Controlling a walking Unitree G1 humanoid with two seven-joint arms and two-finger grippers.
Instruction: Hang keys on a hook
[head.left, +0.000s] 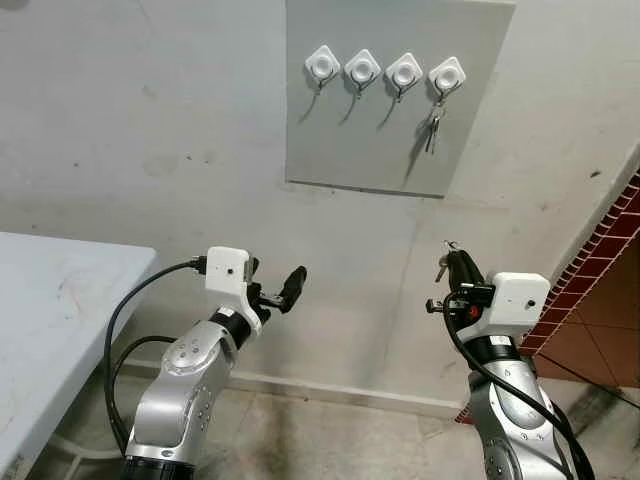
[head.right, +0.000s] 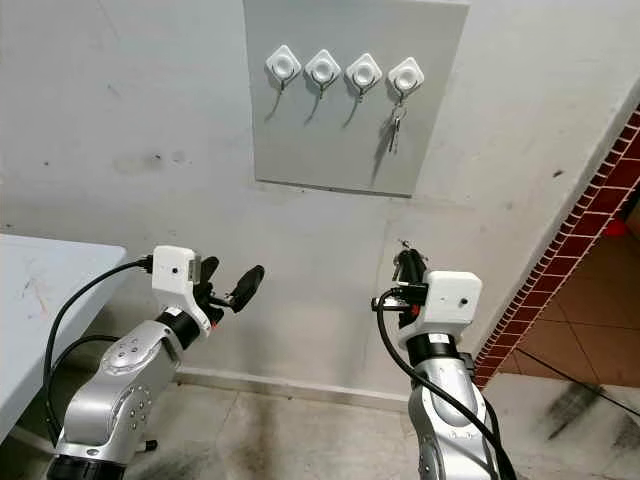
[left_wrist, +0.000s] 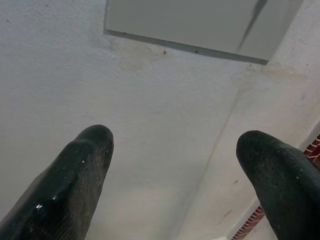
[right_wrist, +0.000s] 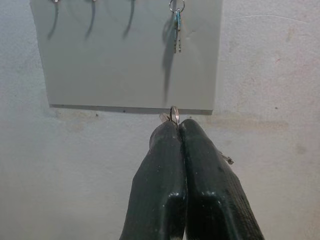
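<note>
Facing a pale wall, the right hand (right_wrist: 176, 125) pinches keys (right_wrist: 173, 114) below the hook board (head.left: 395, 95); left hand (left_wrist: 175, 150) gapes empty beside the white surface (head.left: 55, 300).

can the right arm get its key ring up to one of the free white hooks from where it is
Probably yes: the right gripper pinches the metal key ring below the grey hook board, with only bare wall between. Three white hooks are free.

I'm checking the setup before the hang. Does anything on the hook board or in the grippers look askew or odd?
Nothing stands out. The grey board sits flat on the wall with four white hooks in a level row; hanging keys occupy the rightmost hook. The right gripper pinches a key ring, and the left gripper is open.
</note>
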